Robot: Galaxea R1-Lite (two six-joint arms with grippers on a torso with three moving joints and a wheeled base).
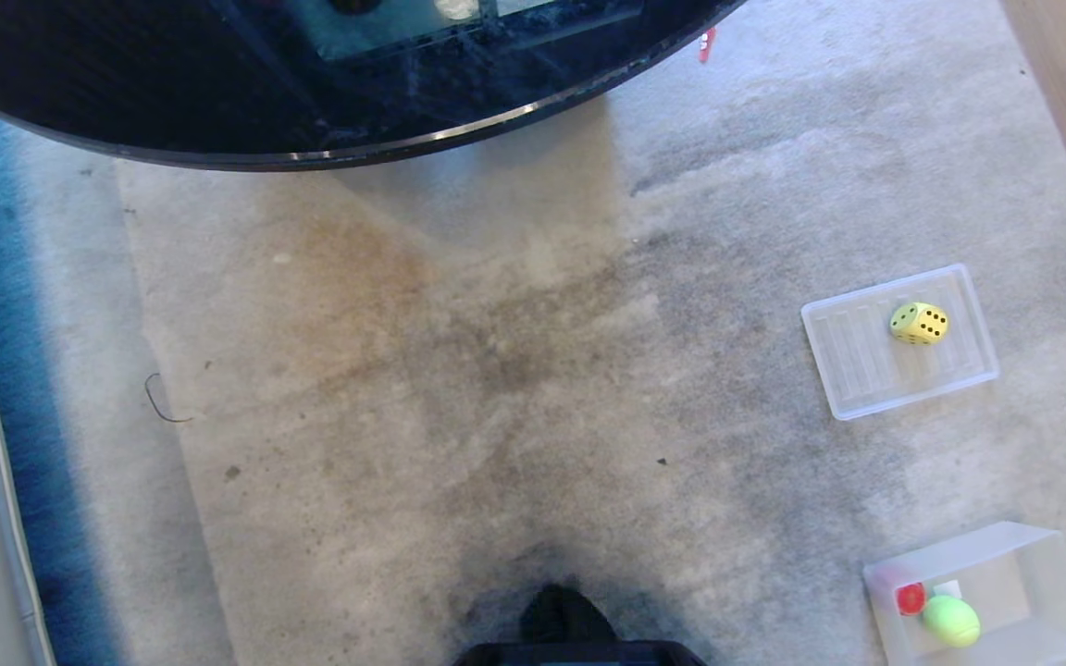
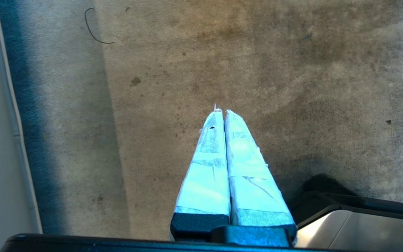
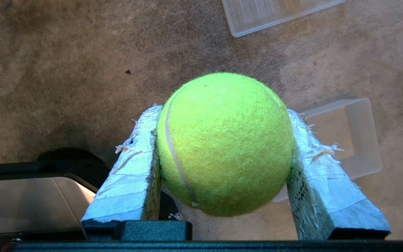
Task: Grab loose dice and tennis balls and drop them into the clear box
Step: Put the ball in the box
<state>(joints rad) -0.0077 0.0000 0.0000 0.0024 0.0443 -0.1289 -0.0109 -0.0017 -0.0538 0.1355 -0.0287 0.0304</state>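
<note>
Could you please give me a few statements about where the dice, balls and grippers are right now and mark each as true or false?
1. The right gripper is clamped on a tennis ball. True.
2. The yellow die lies inside the clear box. False: it sits on the flat ribbed lid, apart from the box.
3. The left gripper is shut and holds nothing. True.
4. The clear box is empty. False: the head view shows a red object and a second tennis ball there.
5. The held ball rests on the carpet. False: it hangs between the fingers, above the carpet.
</note>
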